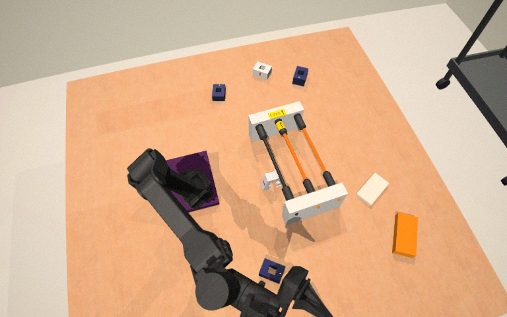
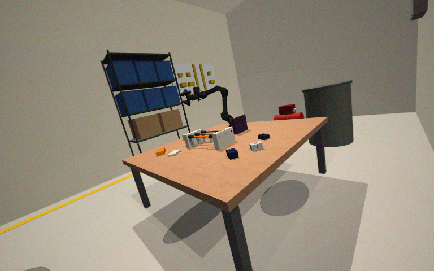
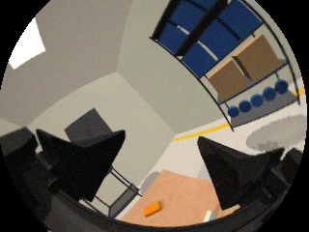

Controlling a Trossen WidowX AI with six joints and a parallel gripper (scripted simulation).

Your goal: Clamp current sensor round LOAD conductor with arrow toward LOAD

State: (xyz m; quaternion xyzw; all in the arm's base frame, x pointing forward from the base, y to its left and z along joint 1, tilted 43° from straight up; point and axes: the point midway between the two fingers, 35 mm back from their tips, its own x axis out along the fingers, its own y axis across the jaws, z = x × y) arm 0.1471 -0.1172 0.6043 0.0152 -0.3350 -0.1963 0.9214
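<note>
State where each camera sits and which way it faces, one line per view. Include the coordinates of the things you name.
Top: above the table point(image 1: 111, 111) point(image 2: 204, 172) point(image 3: 179, 193), looking steeply down; most of the arm point(image 1: 168, 209) point(image 2: 225, 102) shows.
Exterior: off a table corner, looking across the tabletop toward the walls; the raised arm shows.
Wrist: at the pincer point(image 2: 183, 97) point(image 3: 162, 137), looking out past its two fingers toward a room corner and shelving.
Top and exterior share the conductor fixture point(image 1: 313, 199) point(image 2: 224, 140).

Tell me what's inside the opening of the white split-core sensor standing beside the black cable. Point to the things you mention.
In the gap of the white sensor point(image 1: 267, 180) only tabletop shows; no conductor passes visibly through. Its right end is partly covered by the black cable point(image 1: 274, 160).
</note>
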